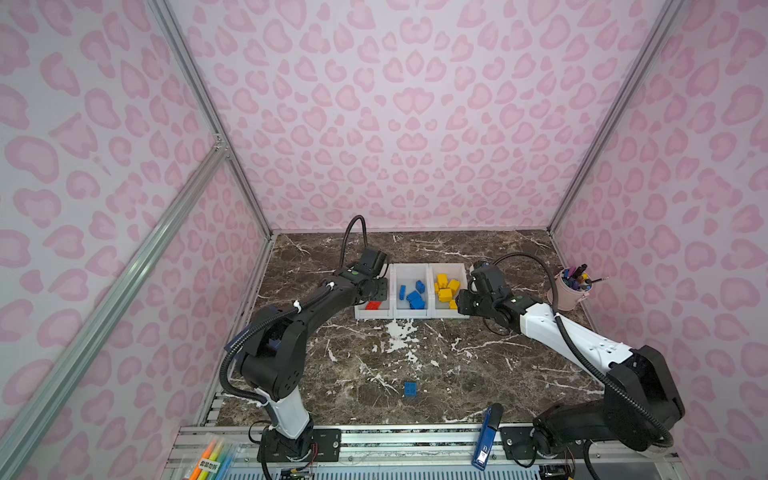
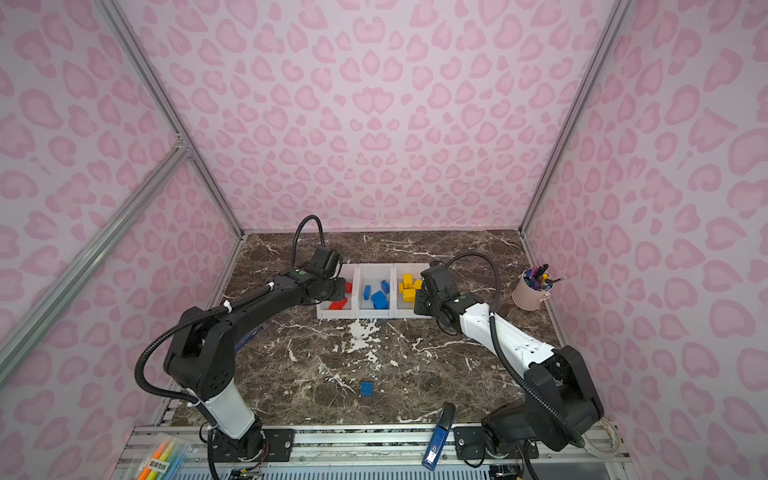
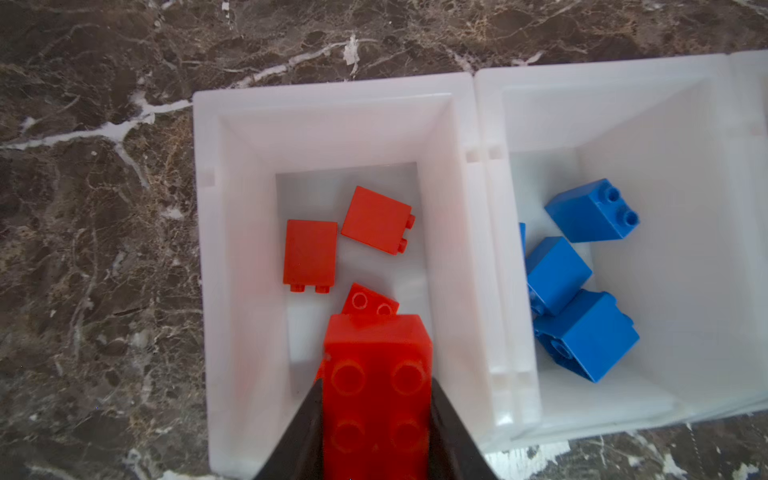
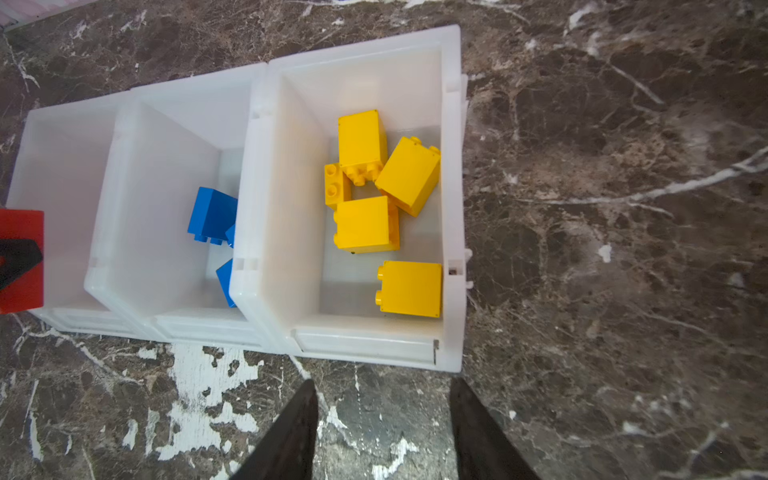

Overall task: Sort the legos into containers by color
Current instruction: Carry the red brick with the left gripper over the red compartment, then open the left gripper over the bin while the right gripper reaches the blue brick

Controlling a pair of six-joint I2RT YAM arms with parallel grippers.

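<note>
Note the left gripper (image 3: 376, 382), jaws nearly closed and clamped on an oblong red studded plastic brick (image 3: 376, 345), held over the left-hand white plastic open-top bin (image 3: 332, 93) containing three more red bricks (image 3: 309, 253). Observe the right gripper (image 4: 381, 382), jaws part-open and empty, over the dark marbled tabletop (image 4: 602, 249) just in front of the right-hand bin (image 4: 453, 166) of five yellow bricks (image 4: 365, 224), apparently clear of it. Locate several blue bricks (image 3: 590, 216) in the middle bin (image 3: 602, 70) and one blue brick (image 1: 410, 389) loose on the tabletop, well apart from the bins
</note>
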